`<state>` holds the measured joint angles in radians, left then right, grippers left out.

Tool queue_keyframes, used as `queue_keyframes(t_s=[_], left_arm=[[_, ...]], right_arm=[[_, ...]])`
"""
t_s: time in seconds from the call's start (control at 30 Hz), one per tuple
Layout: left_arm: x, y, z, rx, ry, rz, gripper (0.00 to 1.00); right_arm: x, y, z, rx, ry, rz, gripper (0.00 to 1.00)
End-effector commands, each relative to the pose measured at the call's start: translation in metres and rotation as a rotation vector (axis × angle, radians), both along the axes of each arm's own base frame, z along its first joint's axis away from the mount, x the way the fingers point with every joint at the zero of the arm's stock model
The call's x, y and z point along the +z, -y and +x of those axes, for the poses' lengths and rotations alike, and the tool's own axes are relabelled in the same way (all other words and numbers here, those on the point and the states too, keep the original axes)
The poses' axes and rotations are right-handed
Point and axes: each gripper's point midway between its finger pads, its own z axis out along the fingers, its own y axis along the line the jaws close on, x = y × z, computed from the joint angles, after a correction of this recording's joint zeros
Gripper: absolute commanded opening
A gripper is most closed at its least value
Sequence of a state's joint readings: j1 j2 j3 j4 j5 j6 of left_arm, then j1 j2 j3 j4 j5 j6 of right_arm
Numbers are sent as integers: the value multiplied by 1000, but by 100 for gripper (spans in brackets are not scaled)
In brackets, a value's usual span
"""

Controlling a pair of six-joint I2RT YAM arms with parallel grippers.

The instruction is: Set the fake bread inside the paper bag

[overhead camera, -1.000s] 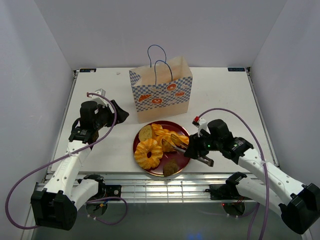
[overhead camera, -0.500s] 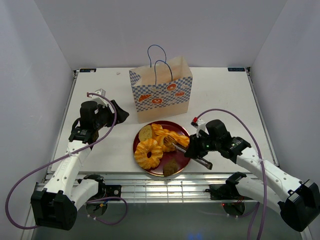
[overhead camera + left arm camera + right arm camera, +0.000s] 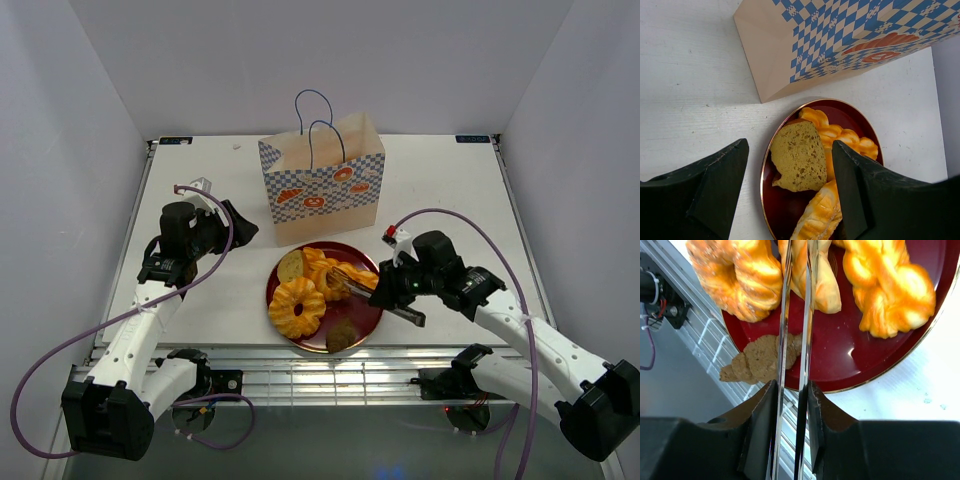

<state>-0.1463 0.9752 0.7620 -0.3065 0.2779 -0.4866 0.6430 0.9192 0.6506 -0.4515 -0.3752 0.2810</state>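
Two arms in shot from the top camera. The paper bag [image 3: 322,185] stands upright at the far middle of the counter [image 3: 450,200], and just in front of it sits a red plate [image 3: 368,315] piled with fake bread [image 3: 318,272]; every piece in view lies on that plate. The left jaws hang off to the left of the bag, holding nothing. The right jaws are clamped on metal tongs [image 3: 352,285], whose tips reach in over the pastries.

Over to the left wrist: jaws wide apart above the counter, framing a round tan slice [image 3: 799,155] on the plate, with a braided twist [image 3: 840,137] touching it and the bag's checkered corner beyond.

Right wrist now: jaws pressed against both tong blades, which run out along either side of a slim twist [image 3: 825,287]. Whether the blades actually pinch it is hard to say from here. A ring pastry [image 3: 737,275] sits just beside the blades, and a brown piece [image 3: 760,357] overhangs the plate's rim.
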Motion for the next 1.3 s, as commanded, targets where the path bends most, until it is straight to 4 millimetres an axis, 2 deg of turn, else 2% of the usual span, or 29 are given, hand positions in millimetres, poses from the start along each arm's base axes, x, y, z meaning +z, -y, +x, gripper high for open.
queue_keyframes(t_s=[0.0,0.53,0.8,0.97,1.27], left_arm=[[12,4,1,-22,36,-4,78],[11,5,0,-30,32,-7,78],[12,6,1,-32,32,-10,78],[10,7,0,-37,27,-12,78],[11,7,0,-39,27,-15,78]], right_arm=[[41,-10,13,3,96,63,8],[90,-1,17,-18,196,67,8],[96,15,19,-60,222,-4,8],[110,20,21,-83,256,-4,8],[172,25,29,-147,386,71,8]])
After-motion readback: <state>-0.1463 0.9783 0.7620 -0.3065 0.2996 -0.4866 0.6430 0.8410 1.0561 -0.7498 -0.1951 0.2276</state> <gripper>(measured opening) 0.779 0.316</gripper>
